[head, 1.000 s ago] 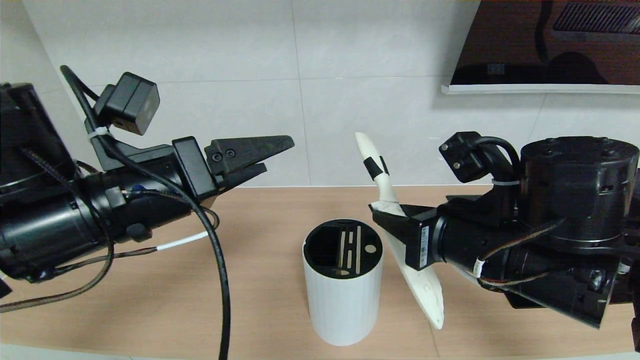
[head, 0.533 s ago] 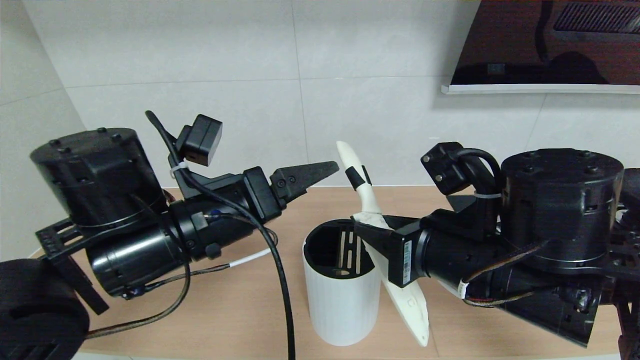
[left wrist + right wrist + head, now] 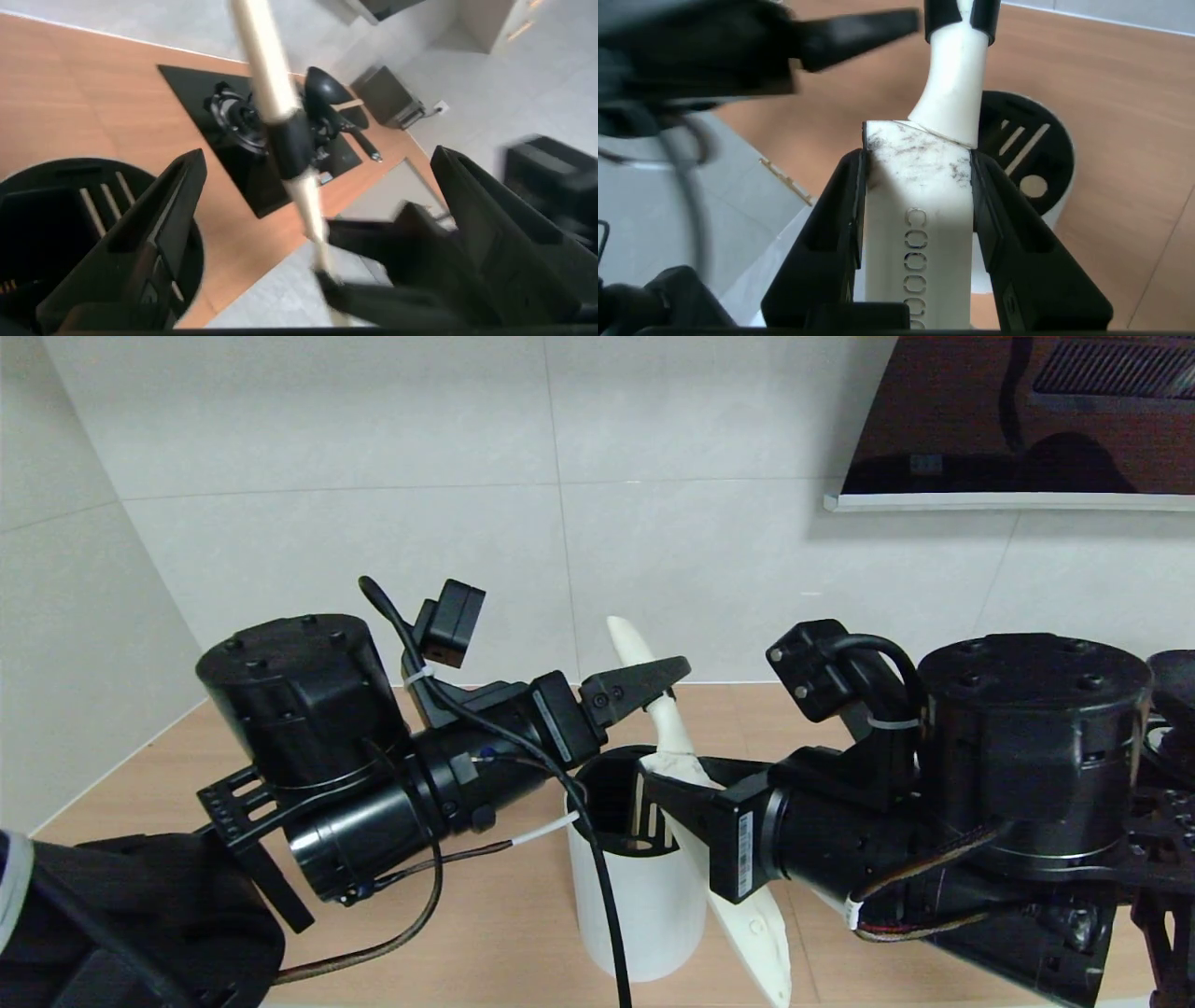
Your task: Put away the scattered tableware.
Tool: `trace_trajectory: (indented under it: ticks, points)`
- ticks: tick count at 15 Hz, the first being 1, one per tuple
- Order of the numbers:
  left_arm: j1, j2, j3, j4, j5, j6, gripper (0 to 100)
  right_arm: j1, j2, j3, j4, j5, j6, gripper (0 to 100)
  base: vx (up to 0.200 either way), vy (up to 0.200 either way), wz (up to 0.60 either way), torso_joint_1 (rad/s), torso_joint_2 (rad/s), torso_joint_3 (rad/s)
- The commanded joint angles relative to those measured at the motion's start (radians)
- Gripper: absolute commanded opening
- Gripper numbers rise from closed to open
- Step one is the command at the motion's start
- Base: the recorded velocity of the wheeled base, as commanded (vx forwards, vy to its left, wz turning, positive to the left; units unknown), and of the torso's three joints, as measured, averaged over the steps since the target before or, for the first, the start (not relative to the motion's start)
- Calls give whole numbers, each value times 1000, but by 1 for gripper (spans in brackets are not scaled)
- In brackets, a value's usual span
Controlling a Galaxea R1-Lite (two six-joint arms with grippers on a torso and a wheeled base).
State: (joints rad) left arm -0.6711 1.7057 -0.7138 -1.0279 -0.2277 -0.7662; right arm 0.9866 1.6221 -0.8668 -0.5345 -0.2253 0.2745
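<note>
The white spatula (image 3: 670, 733) is clamped by the right gripper (image 3: 667, 777) over the holder (image 3: 644, 915) rim. Its long axis is steeply tilted — handle up and away, blade tip down. The handle is straddled by the left gripper (image 3: 313, 243), fingers spread wide — no grasp.

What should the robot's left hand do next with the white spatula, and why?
Probably close the left gripper on the spatula handle. Its fingers stand open on either side of the handle, while the right gripper clamps the blade near the holder; this looks like a handover.
</note>
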Motion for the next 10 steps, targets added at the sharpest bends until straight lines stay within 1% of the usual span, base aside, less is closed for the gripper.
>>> trace_trajectory:
  ticks: [1,5,10]
  points:
    - [-13,32,-1,-14,1,-1,100,9,7,0,-1,0,0,0,0,0,0,0,0,0]
    - [-19,84,-1,-103,2,1,100,15,7,3,1,1,0,0,0,0,0,0,0,0]
    - [-19,89,-3,-115,2,1,100,23,7,6,1,1,0,0,0,0,0,0,0,0]
